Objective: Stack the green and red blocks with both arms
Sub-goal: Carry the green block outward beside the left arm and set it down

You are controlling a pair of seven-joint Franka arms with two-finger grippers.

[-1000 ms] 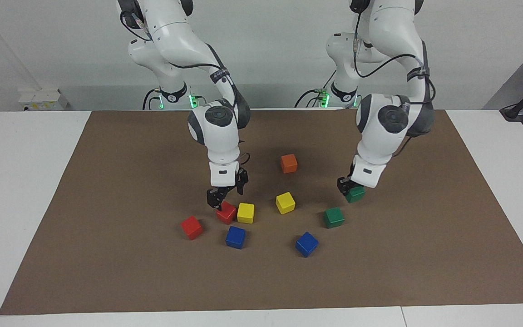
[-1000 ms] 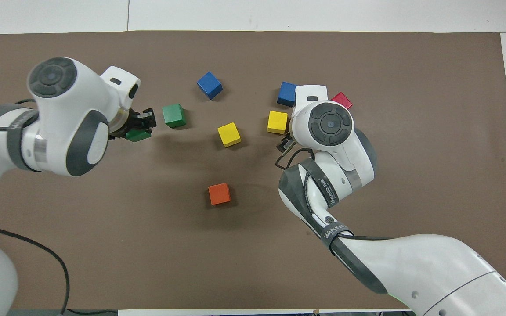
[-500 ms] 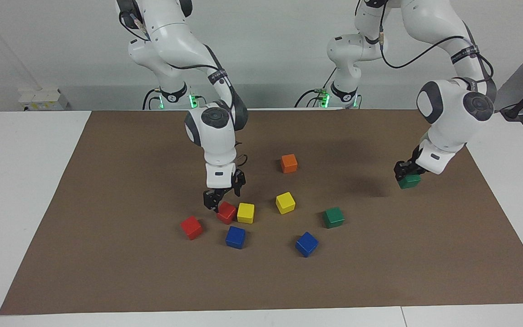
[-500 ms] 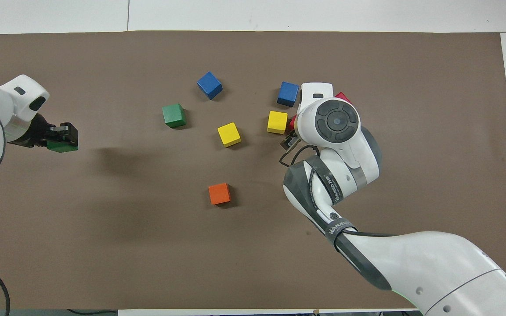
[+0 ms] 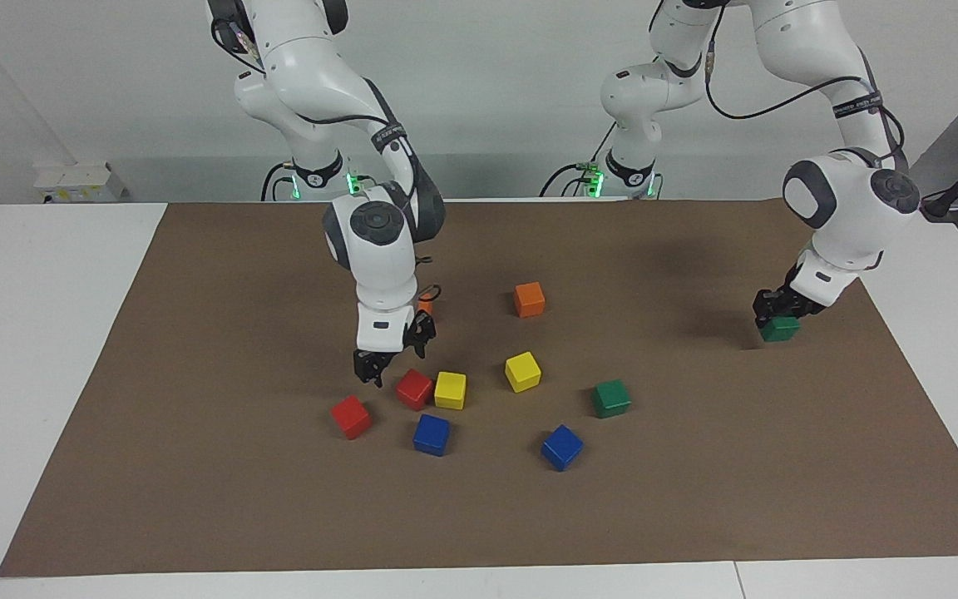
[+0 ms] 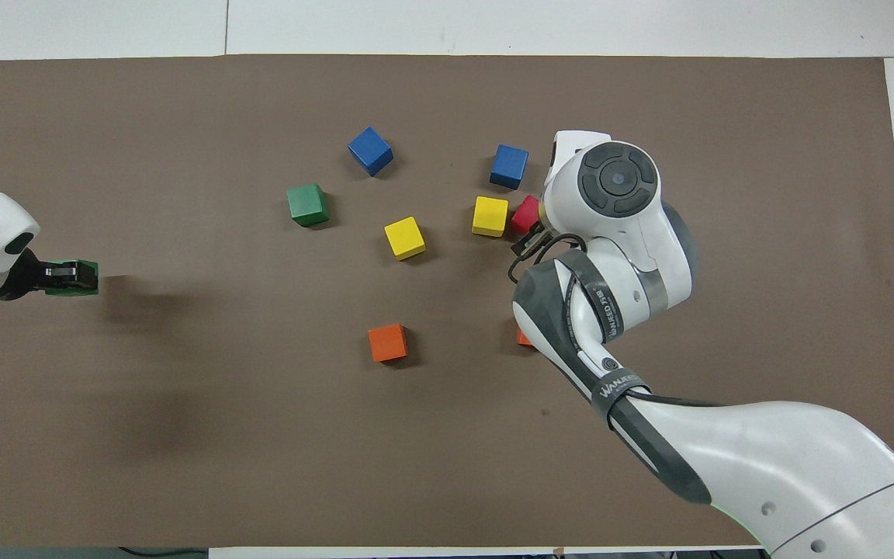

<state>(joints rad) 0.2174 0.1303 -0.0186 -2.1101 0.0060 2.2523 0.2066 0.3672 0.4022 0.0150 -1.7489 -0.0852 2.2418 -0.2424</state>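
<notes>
Green is the cube that my left gripper clamps, low over the brown mat at the left arm's end of the table. My right gripper hangs with fingers apart just beside one red cube; the second red cube lies near. The other green cube rests beside a blue cube.

From overhead, my left gripper grips its green cube. My right arm hides its gripper; only one red cube shows, touching a yellow cube.
</notes>
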